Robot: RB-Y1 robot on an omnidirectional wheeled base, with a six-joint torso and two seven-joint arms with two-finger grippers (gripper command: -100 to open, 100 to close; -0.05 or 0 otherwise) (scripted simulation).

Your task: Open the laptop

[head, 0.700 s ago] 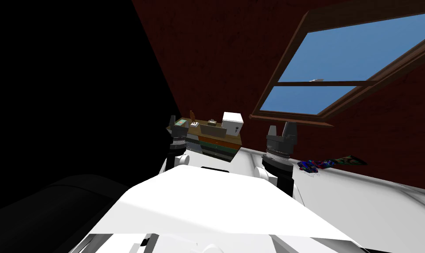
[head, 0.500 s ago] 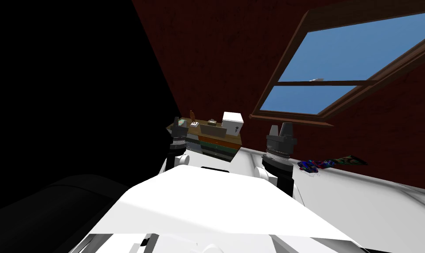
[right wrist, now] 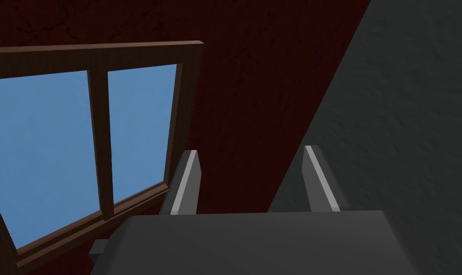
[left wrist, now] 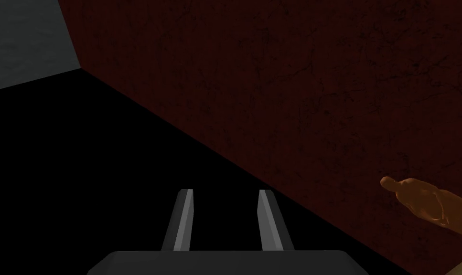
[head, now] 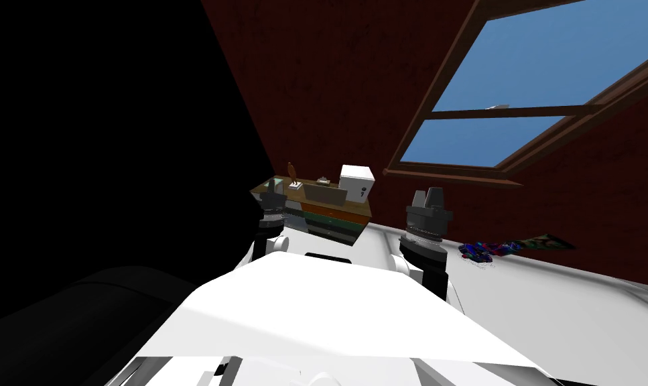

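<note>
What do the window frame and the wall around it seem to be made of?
Window frame: probably dark brown wood, matt; faint grain runs along it. Wall: dark red, matt, perhaps painted plaster; fine dark cracks cross it.

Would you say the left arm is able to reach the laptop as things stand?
Probably not yet: the left hand aims at the wall beside the figurine, left of the laptop.

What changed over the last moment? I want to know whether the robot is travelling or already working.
My camera moved: the window and the dresser slid slightly up in the head view together. The left gripper dipped a little and edged inward. The right gripper stayed raised. Both stay open and empty; nothing was grasped.
</note>
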